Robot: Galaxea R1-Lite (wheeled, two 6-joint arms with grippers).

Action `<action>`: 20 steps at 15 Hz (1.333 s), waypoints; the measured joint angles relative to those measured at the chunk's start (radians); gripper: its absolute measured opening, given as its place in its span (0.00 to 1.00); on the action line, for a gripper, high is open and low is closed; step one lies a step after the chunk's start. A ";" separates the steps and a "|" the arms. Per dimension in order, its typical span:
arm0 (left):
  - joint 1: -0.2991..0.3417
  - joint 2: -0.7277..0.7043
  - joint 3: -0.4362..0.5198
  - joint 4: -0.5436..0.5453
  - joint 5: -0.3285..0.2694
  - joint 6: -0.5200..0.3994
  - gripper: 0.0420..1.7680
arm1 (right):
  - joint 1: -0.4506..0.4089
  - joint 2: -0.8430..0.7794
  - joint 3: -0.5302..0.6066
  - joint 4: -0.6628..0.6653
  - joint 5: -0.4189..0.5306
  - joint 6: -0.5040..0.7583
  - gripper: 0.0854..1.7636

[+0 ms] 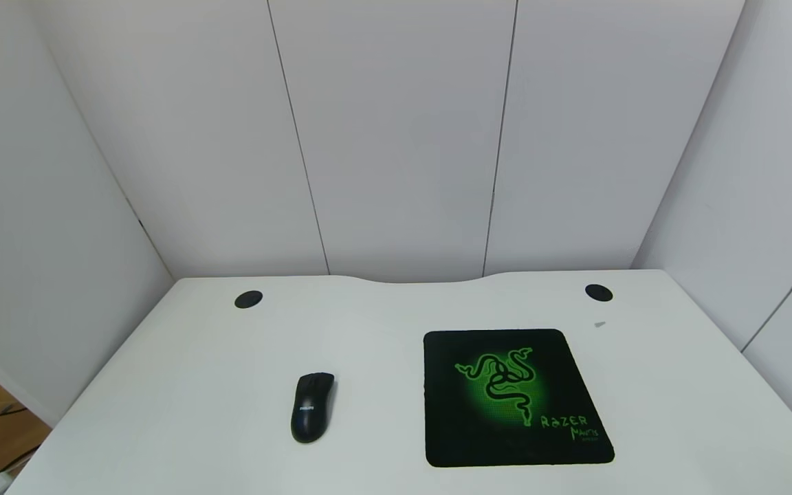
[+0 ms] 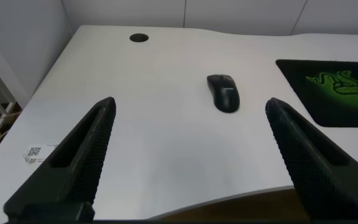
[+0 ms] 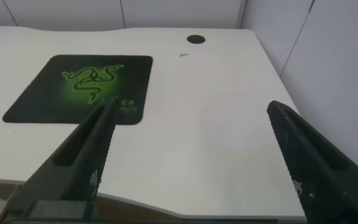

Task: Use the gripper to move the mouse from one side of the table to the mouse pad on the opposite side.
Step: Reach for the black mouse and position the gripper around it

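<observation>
The black mouse [image 1: 313,407] lies on the white table [image 1: 183,357], left of centre near the front; it also shows in the left wrist view [image 2: 223,92]. The black mouse pad [image 1: 513,396] with its green logo lies right of centre, and shows in the left wrist view [image 2: 334,90] and the right wrist view [image 3: 82,87]. Neither arm shows in the head view. My left gripper [image 2: 191,109] is open and empty, held back over the table's front edge, well short of the mouse. My right gripper [image 3: 191,112] is open and empty near the front right edge.
Two round black cable holes [image 1: 248,300] [image 1: 598,293] sit near the table's curved back edge. A small grey speck [image 1: 599,324] lies near the right hole. White walls close in the back and both sides. A QR sticker [image 2: 35,153] is on the table's front left.
</observation>
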 joint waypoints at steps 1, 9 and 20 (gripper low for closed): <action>0.000 0.000 0.000 0.000 0.000 0.001 0.97 | 0.000 0.000 0.000 0.000 0.000 0.000 0.97; 0.000 0.013 -0.072 0.009 -0.037 0.023 0.97 | 0.000 0.000 0.000 0.000 0.000 0.000 0.97; -0.016 0.385 -0.372 -0.019 -0.040 0.014 0.97 | 0.000 0.000 0.000 0.000 0.000 0.000 0.97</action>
